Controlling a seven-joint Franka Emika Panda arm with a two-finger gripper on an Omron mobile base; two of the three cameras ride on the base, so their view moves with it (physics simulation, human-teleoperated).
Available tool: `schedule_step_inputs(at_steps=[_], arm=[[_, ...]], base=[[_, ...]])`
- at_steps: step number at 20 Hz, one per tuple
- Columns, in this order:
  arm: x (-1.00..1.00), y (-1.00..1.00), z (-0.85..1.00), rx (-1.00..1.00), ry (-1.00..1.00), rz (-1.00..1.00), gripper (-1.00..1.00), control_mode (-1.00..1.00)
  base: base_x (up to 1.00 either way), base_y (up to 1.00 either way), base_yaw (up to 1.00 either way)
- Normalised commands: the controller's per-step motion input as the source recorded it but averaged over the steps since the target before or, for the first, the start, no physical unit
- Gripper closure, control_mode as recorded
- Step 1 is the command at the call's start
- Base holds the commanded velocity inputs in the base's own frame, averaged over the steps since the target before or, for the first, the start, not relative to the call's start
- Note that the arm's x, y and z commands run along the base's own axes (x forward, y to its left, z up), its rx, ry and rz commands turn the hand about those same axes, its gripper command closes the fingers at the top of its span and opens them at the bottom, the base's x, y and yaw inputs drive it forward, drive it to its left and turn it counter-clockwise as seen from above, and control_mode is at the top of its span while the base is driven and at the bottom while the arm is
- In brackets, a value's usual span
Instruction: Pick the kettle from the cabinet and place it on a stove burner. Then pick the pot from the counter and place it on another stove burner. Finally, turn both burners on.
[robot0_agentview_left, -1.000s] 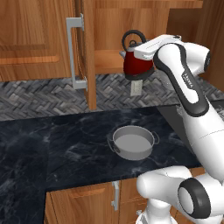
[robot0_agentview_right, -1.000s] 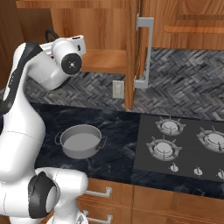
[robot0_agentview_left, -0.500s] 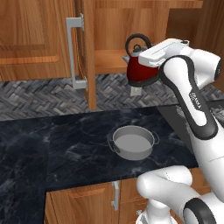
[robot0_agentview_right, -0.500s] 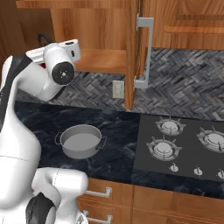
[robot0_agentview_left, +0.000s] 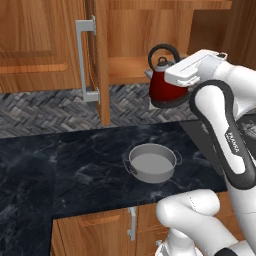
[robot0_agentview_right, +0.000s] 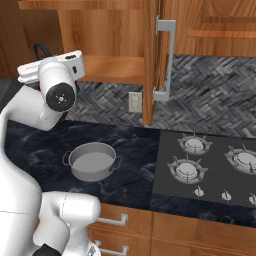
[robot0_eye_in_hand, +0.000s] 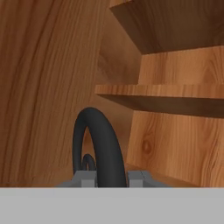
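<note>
Kettle (robot0_agentview_left: 166, 88) red body in left base view; hand view shows jaws on its handle.

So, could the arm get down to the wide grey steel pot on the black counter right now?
Probably not yet: the tool is shut on the dark red kettle, though the grey steel pot sits uncovered.

Red kettle (robot0_agentview_left: 167, 88) hangs upright by its black handle (robot0_eye_in_hand: 98, 148) in the hand. Grey pot (robot0_agentview_left: 151, 162) sits on the counter (robot0_agentview_left: 75, 165), well below.
</note>
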Motion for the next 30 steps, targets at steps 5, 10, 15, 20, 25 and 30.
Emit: schedule_step_inputs(at_steps=[5, 10, 15, 20, 25, 30], arm=[[-0.01, 0.01, 0.00, 0.00, 0.00, 0.00, 1.00, -1.00], [-0.05, 0.00, 0.00, 0.00, -0.04, 0.00, 1.00, 1.00], [0.00, 0.00, 0.00, 0.00, 0.00, 0.00, 1.00, 1.00], [0.00, 0.00, 0.00, 0.00, 0.00, 0.00, 1.00, 1.00], [0.00, 0.00, 0.00, 0.00, 0.00, 0.00, 1.00, 1.00], [0.00, 0.00, 0.00, 0.00, 0.00, 0.00, 1.00, 1.00]], base=[[0.00, 0.00, 0.00], [-0.12, 0.00, 0.00], [-0.39, -0.12, -0.04], [-0.33, -0.08, -0.04], [-0.43, -0.21, -0.07], [-0.61, -0.28, -0.10]])
